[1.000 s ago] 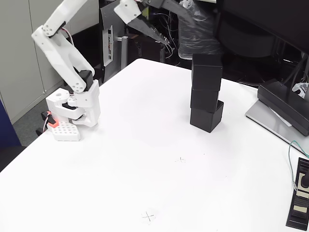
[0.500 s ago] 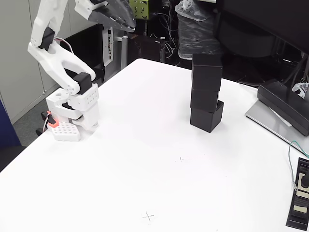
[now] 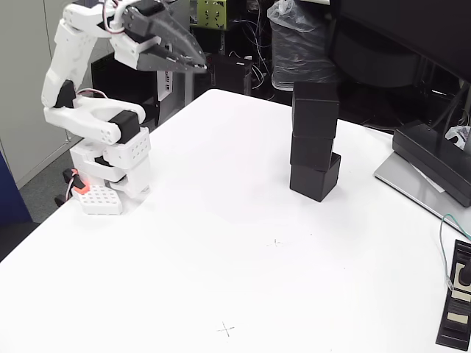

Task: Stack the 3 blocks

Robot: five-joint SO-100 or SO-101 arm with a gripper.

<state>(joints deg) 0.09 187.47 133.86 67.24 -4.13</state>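
Observation:
Three black blocks stand in one stack on the white table point(image 3: 221, 243), right of centre in the fixed view: the top block point(image 3: 316, 109), the middle block point(image 3: 311, 150) and the bottom block point(image 3: 315, 179), which is turned slightly and juts out to the right. My gripper point(image 3: 200, 65) is far to the left of the stack, raised above the table's back-left corner. Its black pointed jaws lie together with nothing between them. The white arm is folded back over its base point(image 3: 110, 173).
A grey monitor stand point(image 3: 430, 165) sits at the right edge, with a black device point(image 3: 456, 305) and a thin cable point(image 3: 443, 243) at the lower right. Two small pen crosses point(image 3: 227, 330) mark the table. A dark wrapped bundle point(image 3: 298, 44) stands behind the stack.
The arm has drawn back to the left and folded down over its base, carrying the gripper away from the stack. The three blocks have not moved.

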